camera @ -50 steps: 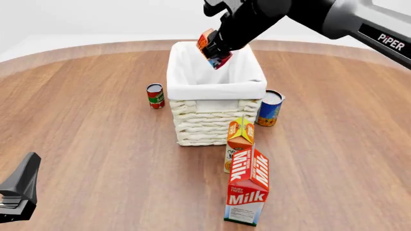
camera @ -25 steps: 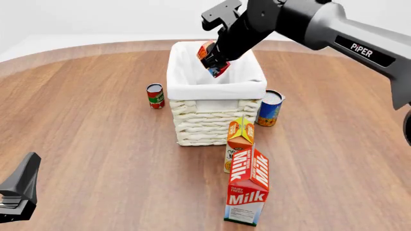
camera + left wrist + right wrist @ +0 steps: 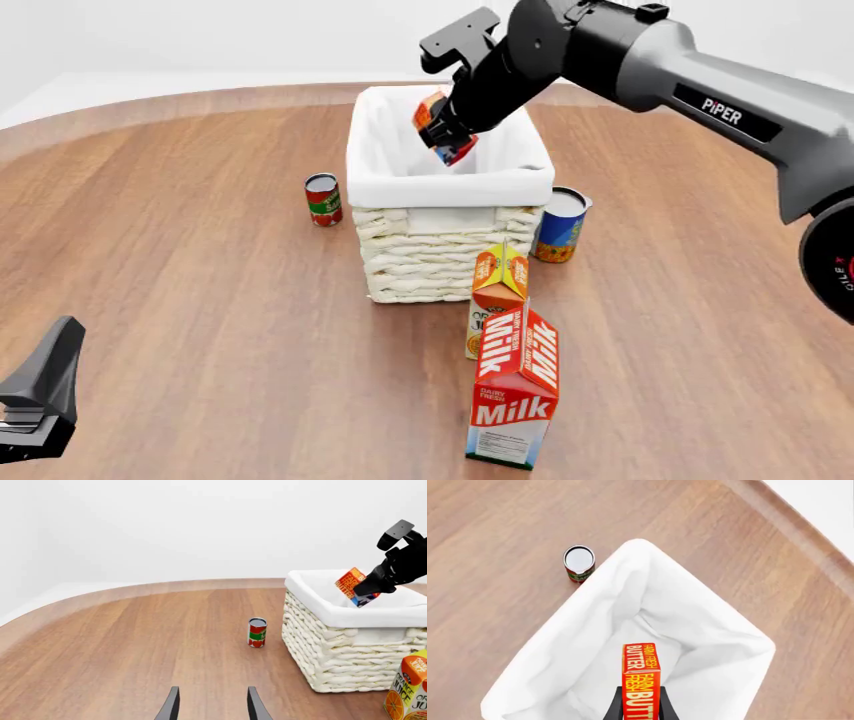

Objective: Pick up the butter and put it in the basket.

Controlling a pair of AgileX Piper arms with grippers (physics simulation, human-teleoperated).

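The right gripper is clamped on the butter, holding it tilted above the open mouth of the basket, clear of the white liner. The left gripper hangs with its fingers spread and nothing between them, low at 7 o'clock of the basket and well apart from it. One red can stands at the basket's 9 o'clock, one blue can at 3 o'clock, and one juice carton and one milk carton at 6 o'clock. The right arm reaches in from 2 o'clock, bent down over the basket.
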